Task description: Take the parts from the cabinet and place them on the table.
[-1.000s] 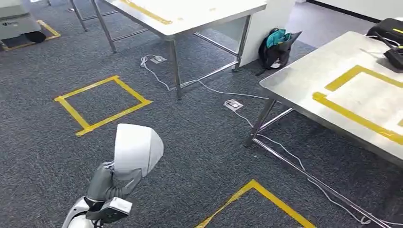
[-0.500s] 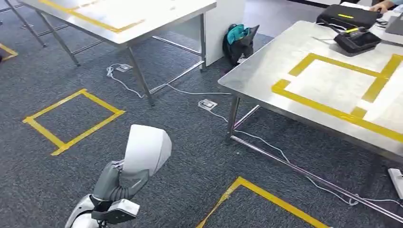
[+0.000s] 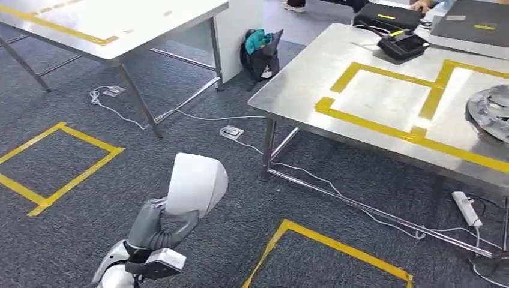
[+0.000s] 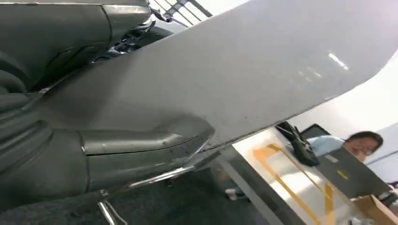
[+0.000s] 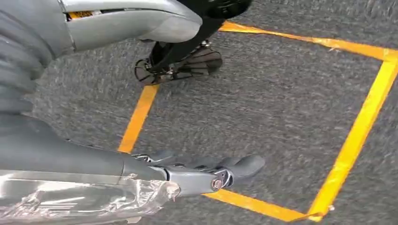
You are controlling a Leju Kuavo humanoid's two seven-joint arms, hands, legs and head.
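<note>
Swinging right, the robot's view now takes in more of the steel table (image 3: 312,78). Its left hand (image 3: 157,231) grips a curved white shell part (image 3: 195,183) low over grey carpet; the right hand (image 5: 206,173) hangs with fingers apart, holding nothing.

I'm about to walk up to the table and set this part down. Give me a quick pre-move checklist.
1. Part held in left robot hand: ok.
2. Taped box on table free: ok.
3. Floor path: not ok, cable and power strip lie by the table legs.
4. Table within reach: not ok, it stands off ahead-right.
5. Right robot hand empty: ok.
6. Grip firmness: cannot tell.
</note>
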